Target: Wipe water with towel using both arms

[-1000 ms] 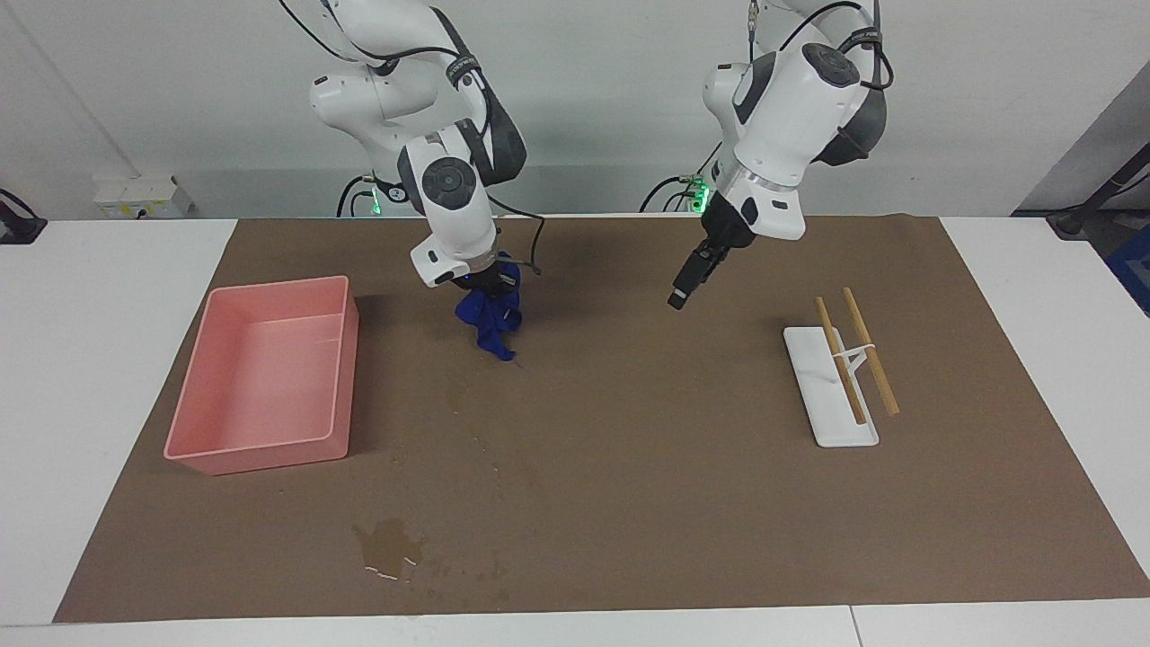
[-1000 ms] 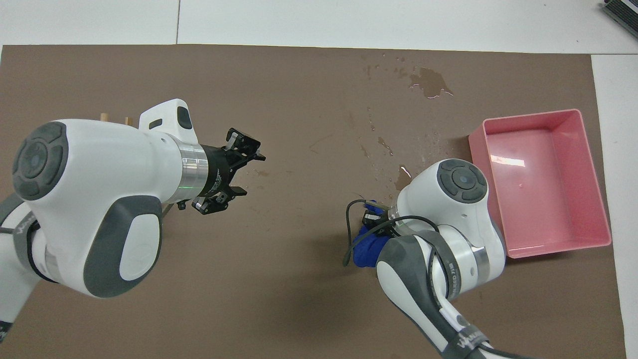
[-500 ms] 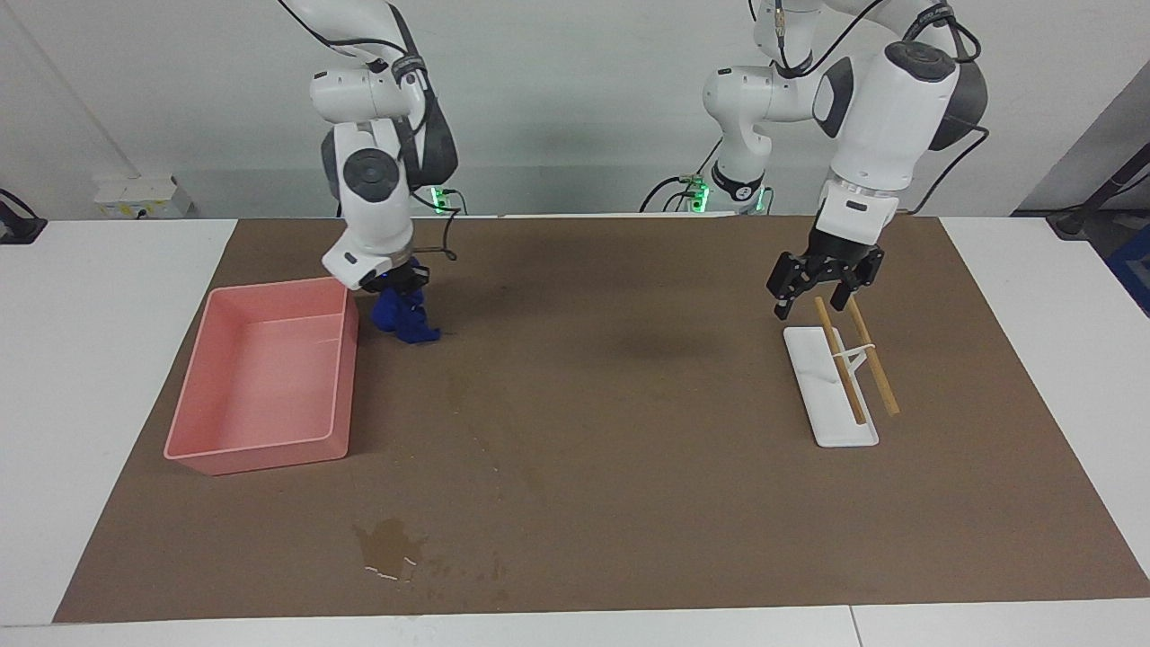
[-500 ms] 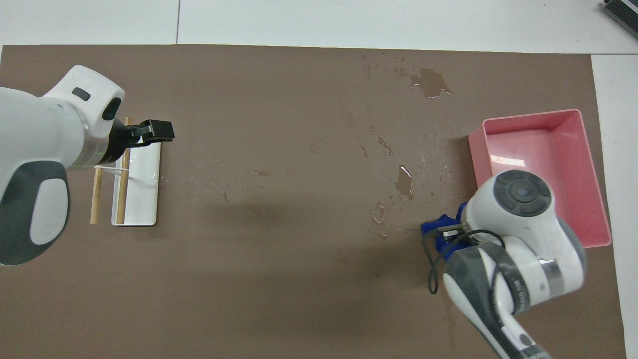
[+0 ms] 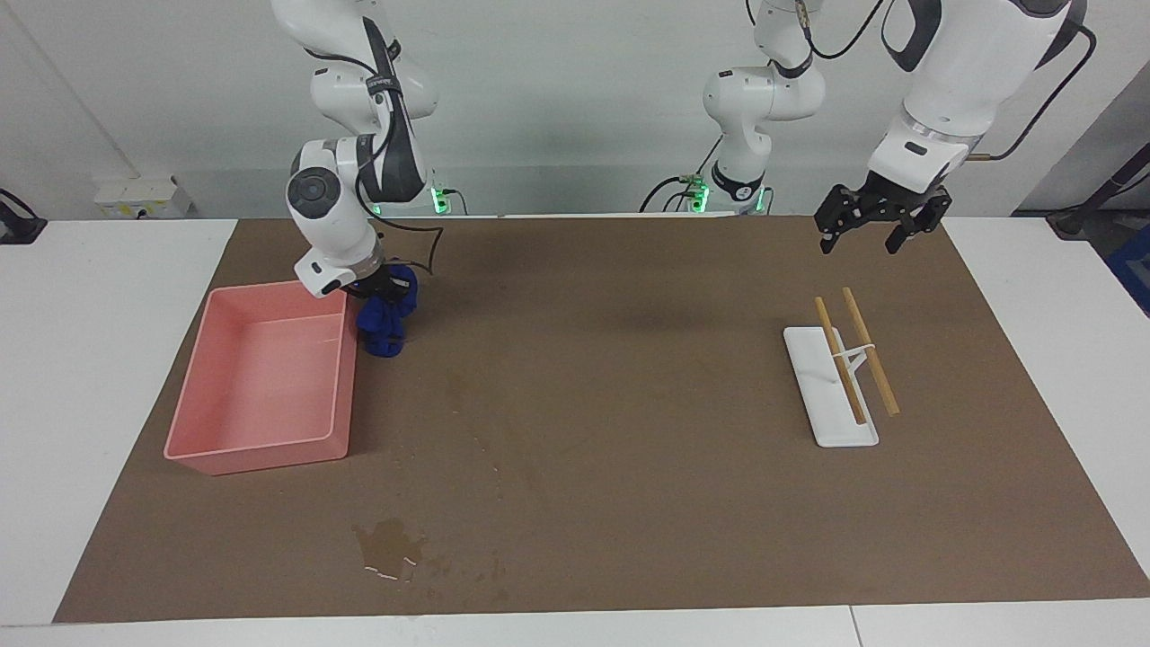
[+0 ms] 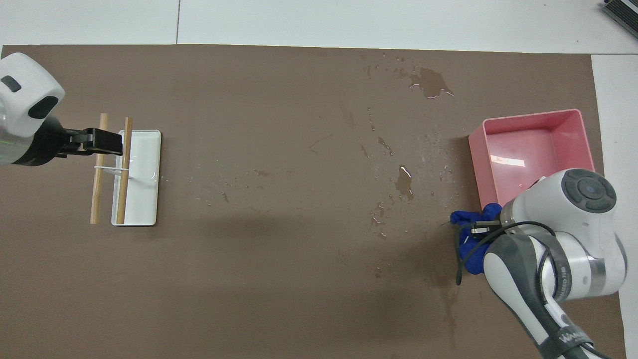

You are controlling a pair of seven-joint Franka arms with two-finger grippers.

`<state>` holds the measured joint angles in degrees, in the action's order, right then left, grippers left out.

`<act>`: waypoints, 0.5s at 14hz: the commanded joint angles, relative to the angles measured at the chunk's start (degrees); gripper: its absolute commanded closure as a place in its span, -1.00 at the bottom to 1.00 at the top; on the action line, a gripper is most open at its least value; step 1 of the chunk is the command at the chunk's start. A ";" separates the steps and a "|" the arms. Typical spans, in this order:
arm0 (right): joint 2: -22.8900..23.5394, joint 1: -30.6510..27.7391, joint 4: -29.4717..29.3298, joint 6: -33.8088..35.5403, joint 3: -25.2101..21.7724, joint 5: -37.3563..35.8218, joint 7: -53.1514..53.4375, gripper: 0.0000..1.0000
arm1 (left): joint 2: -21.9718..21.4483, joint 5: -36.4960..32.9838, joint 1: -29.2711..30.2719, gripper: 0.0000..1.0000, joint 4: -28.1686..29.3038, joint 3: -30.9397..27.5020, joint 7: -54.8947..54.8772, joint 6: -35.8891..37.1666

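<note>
The royal-blue towel (image 5: 386, 325) (image 6: 467, 239) hangs bunched from my right gripper (image 5: 384, 289) (image 6: 479, 227), which is shut on it right beside the pink tray's corner nearest the robots. Whether the towel's lower end touches the mat I cannot tell. My left gripper (image 5: 876, 225) (image 6: 105, 141) hangs open and holds nothing, raised over the mat at the left arm's end of the table. The largest patch of water (image 5: 388, 544) (image 6: 428, 82) lies close to the mat's edge farthest from the robots. A smaller blotch (image 6: 404, 180) and speckled streaks lie between it and the towel.
A pink tray (image 5: 260, 449) (image 6: 543, 115) stands at the right arm's end of the mat. At the left arm's end, a white stand (image 5: 831, 422) (image 6: 144, 199) carries two wooden sticks (image 5: 870, 350) (image 6: 123, 169).
My right arm has carried the towel sideways from mid-mat to the pink tray's corner. My left arm has swung out and up to its own end, near the stick stand.
</note>
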<state>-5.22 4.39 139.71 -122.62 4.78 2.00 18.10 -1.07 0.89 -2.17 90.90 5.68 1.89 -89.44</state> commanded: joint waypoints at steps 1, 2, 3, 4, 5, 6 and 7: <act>-0.58 4.65 1.09 -2.44 0.41 3.26 8.68 1.00 | 1.51 -1.15 0.15 -1.00 -1.87 0.21 -1.54 1.12; 0.73 5.19 1.00 -4.37 0.41 5.19 9.49 1.00 | 1.51 -1.32 0.06 -1.00 -1.87 0.21 -1.45 0.85; 3.00 5.19 0.91 -9.95 0.41 7.29 8.89 1.00 | 1.51 -1.41 0.06 -1.00 -1.87 0.21 -1.45 0.85; 4.50 5.19 0.30 -14.97 0.50 8.01 8.36 1.00 | 1.51 -1.41 -0.03 -1.00 -1.78 0.30 -1.28 0.85; 5.48 5.19 -1.01 -16.59 0.50 8.02 7.75 1.00 | 1.43 -1.41 -0.03 -1.00 -1.52 0.30 -1.01 1.02; 6.53 5.11 -2.41 -17.39 0.41 8.02 7.30 1.00 | 0.73 -1.41 0.15 -1.00 -0.47 0.30 -0.84 1.20; 8.80 4.76 -4.43 -18.61 0.41 8.02 5.39 1.00 | 0.20 -1.41 0.15 -1.00 0.67 0.21 -0.84 1.72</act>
<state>0.03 10.08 139.20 -139.39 5.15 8.44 26.61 -0.35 0.83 -2.17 90.73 5.75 1.21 -89.12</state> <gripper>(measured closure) 0.885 0.000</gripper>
